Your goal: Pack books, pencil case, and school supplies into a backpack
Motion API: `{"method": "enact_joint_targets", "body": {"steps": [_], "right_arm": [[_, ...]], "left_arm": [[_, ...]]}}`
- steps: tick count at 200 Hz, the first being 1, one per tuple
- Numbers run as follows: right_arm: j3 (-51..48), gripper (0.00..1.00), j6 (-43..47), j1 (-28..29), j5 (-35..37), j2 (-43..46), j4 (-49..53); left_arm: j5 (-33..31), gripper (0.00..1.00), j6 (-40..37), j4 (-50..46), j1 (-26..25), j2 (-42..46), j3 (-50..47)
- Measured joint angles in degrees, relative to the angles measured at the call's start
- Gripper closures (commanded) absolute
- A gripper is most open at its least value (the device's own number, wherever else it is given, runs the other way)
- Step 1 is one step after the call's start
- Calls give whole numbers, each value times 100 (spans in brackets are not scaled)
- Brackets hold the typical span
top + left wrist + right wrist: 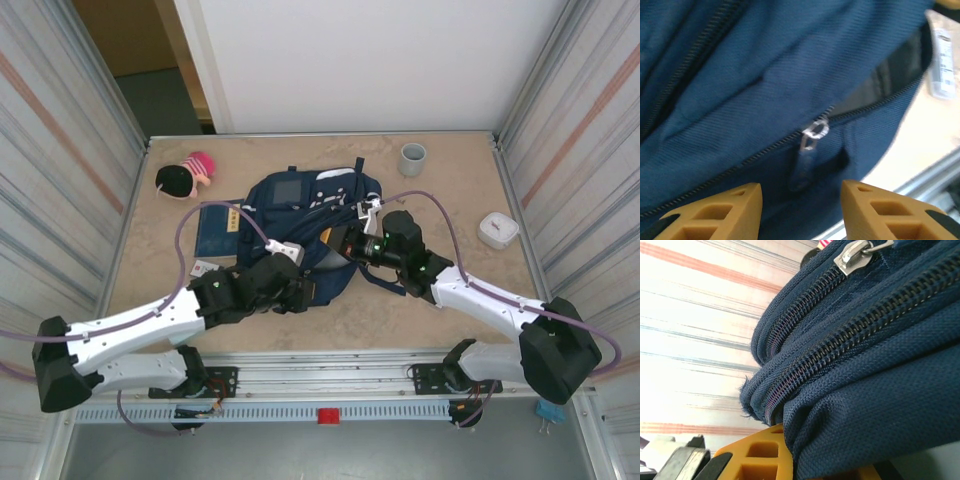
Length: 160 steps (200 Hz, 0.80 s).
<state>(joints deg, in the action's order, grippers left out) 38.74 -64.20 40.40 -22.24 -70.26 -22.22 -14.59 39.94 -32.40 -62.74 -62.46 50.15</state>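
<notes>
The navy backpack (305, 205) lies flat mid-table. My right gripper (336, 240) is at its near right side, and in the right wrist view it (805, 466) is shut on a fold of the backpack (875, 390) fabric below two zipper lines. My left gripper (306, 291) is at the bag's near edge. In the left wrist view it (801, 200) stands open over the backpack (740, 90), with a silver zipper pull (813, 135) just ahead of the fingertips and untouched. The dark navy book (215, 228) lies left of the bag. A white school supply piece (942, 60) rests beside the bag. The pencil case is out of view.
A grey cup (413, 155) stands at the back right and a rounded white box (497, 229) sits at the right. A small doll with a pink hat (185, 176) lies at the back left. Striped curtains close in both sides, and a rail (330, 378) runs along the near edge.
</notes>
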Motion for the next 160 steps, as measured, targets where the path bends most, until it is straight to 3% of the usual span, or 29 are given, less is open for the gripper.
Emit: {"method": "enact_joint_targets", "body": {"steps": [64, 78, 116, 160], "right_arm": [[94, 93, 68, 177, 122, -15, 81], [101, 93, 83, 188, 129, -15, 87], [103, 93, 234, 186, 138, -7, 264], [101, 94, 667, -55, -72, 212, 831]], "left_arm": [[-520, 59, 103, -133, 0, -479, 319], [-507, 66, 103, -116, 0, -625, 372], [-457, 100, 70, -85, 11, -822, 437], [256, 100, -291, 66, 474, -457, 341]]}}
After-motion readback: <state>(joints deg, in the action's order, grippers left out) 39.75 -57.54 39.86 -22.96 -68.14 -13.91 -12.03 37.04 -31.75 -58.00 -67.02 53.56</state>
